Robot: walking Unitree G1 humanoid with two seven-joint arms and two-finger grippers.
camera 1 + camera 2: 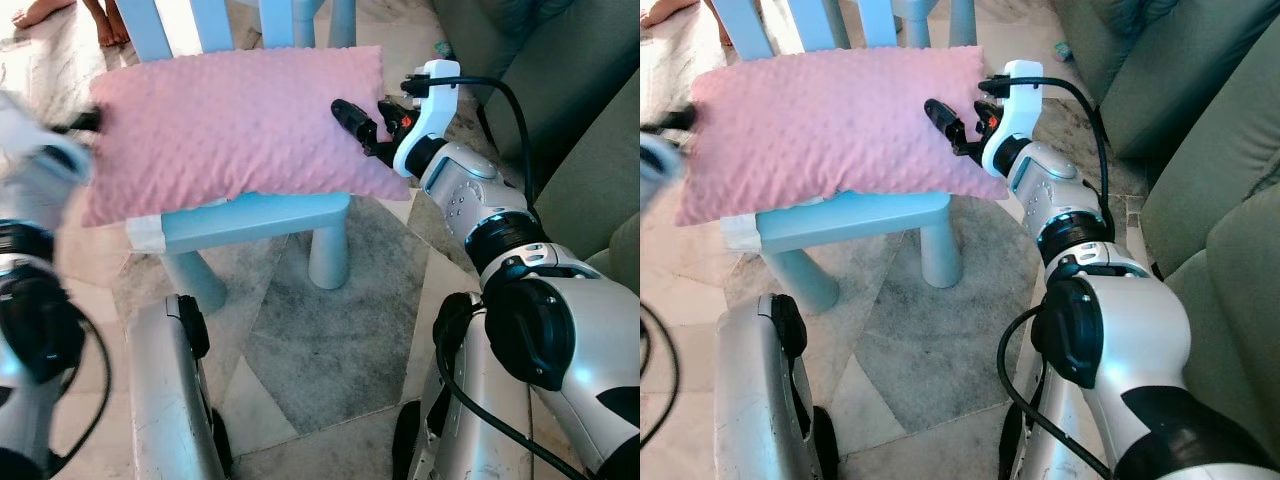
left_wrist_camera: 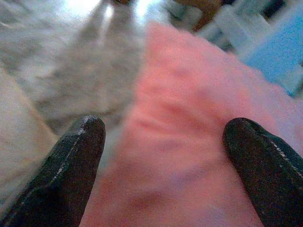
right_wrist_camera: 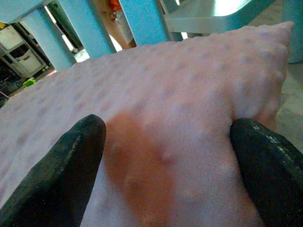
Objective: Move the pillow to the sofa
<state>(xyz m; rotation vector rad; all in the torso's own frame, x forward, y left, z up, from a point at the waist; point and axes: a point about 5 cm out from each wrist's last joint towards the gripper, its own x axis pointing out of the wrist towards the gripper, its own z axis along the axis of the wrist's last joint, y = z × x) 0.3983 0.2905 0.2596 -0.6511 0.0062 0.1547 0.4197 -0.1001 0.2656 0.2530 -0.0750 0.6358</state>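
A pink dotted pillow (image 1: 230, 130) lies on the seat of a small light-blue chair (image 1: 260, 215). My right gripper (image 1: 365, 125) is at the pillow's right end, open, its two black fingers (image 3: 71, 161) spread wide on the fabric. My left gripper (image 2: 165, 142) is at the pillow's left edge, open too, with the pillow's edge (image 2: 189, 142) between its spread fingers. In the eye views the left arm (image 1: 30, 160) is blurred, and one black fingertip (image 1: 85, 122) touches the pillow's left side.
A grey-green sofa (image 1: 580, 120) stands close on the right. The chair's legs rest on a floor of grey and pale tiles. A person's bare feet (image 1: 105, 25) show at the far left. My own legs (image 1: 170, 400) fill the bottom.
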